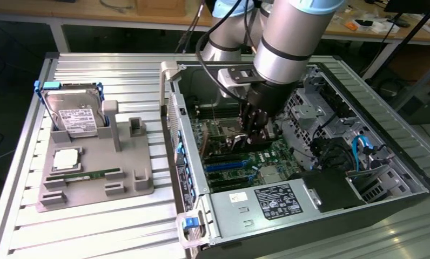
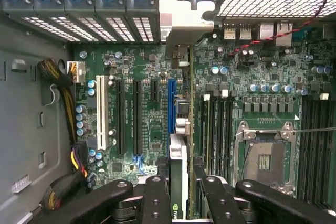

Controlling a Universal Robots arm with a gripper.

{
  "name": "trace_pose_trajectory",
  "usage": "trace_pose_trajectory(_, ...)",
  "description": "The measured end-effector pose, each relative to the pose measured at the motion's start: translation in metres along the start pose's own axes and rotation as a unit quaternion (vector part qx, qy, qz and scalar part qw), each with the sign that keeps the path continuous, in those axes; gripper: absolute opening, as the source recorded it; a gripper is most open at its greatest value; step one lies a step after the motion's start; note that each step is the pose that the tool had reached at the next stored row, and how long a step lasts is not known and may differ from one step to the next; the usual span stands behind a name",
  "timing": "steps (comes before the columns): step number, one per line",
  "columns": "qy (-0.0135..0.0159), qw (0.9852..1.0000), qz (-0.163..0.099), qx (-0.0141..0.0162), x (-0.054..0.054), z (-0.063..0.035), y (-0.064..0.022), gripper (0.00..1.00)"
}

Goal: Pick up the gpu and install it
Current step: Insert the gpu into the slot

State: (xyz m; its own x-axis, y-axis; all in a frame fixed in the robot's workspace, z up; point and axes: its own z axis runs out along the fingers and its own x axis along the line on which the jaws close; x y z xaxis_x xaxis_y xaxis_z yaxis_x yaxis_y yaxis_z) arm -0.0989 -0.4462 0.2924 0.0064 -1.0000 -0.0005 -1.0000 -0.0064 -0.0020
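My gripper [image 1: 255, 132] is down inside the open computer case [image 1: 388, 135], just above the green motherboard [image 1: 262, 162]. It is shut on the gpu [image 1: 242, 141], which I hold upright. In the wrist view the gpu [image 2: 178, 166] appears edge-on between my two black fingers [image 2: 156, 195]. The thin card runs from the gripper [image 2: 181, 184] toward its silver bracket [image 2: 184, 22] at the case's rear wall. It sits over the motherboard right beside the long blue slot [image 2: 171, 106]. I cannot tell whether its edge touches a slot.
A grey holder [image 1: 92, 186] on the slatted table at the exterior view's left carries a silver hard drive [image 1: 74, 116], a processor chip [image 1: 66, 158] and a slim RAM stick [image 1: 85, 175]. The power supply [image 1: 273, 202] fills the case's near end. The empty processor socket [image 2: 262, 161] lies beside the card.
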Motion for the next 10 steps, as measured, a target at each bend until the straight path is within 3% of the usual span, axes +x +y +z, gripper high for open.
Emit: trace_pose_trajectory(10, -0.0001, 1.0, 0.0, 0.0001, 0.0047, 0.0091, 0.0044, 0.28)
